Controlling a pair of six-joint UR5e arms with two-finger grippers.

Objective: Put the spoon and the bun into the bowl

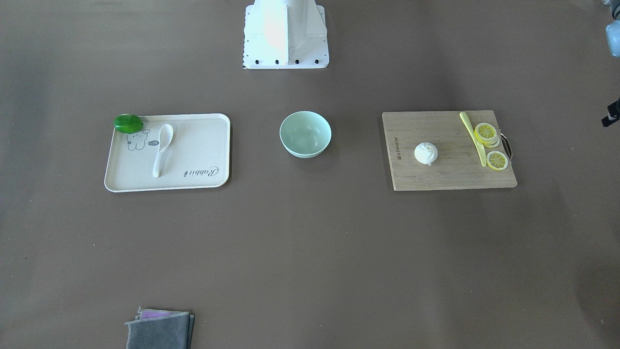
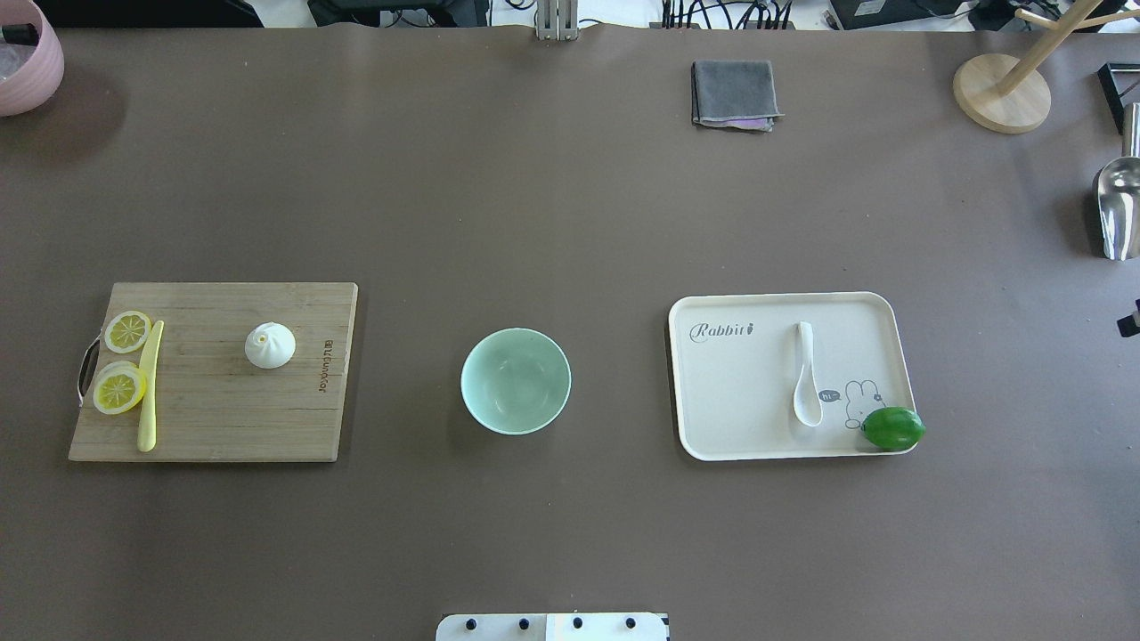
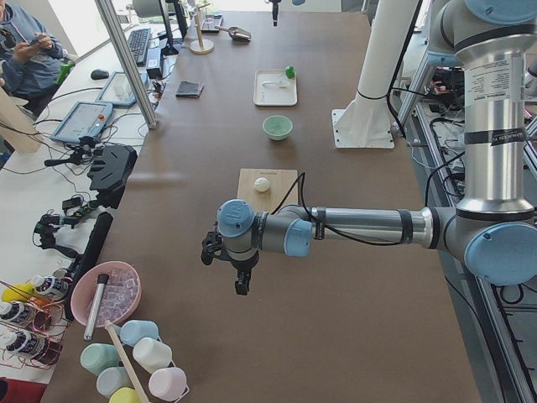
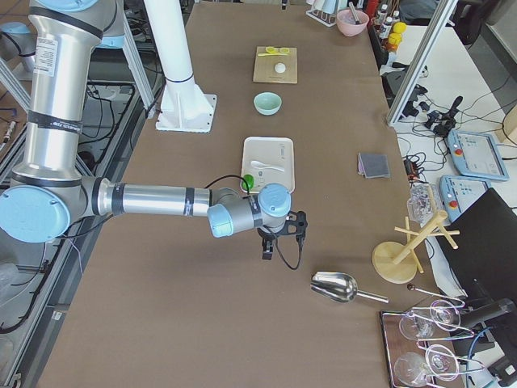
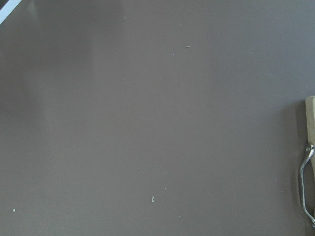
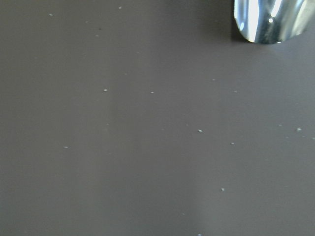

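Note:
The white spoon (image 2: 806, 378) lies on a cream tray (image 2: 712, 427) on the table's right side, scoop toward the robot. The white pleated bun (image 2: 270, 345) sits on a wooden cutting board (image 2: 214, 418) on the left side. The empty mint-green bowl (image 2: 516, 381) stands between them. My left gripper (image 3: 242, 281) hangs over bare table beyond the board's outer end, and I cannot tell if it is open. My right gripper (image 4: 266, 249) hangs beyond the tray's outer end, near a metal scoop, and I cannot tell its state either. Neither wrist view shows fingers.
A green lime (image 2: 893, 428) sits on the tray's near right corner. Lemon slices (image 2: 120, 389) and a thin pale-yellow utensil (image 2: 148, 392) lie on the board. A grey cloth (image 2: 733, 94), a metal scoop (image 2: 1119, 203), a wooden stand (image 2: 1002, 89) and a pink bowl (image 2: 27, 62) stand at the edges.

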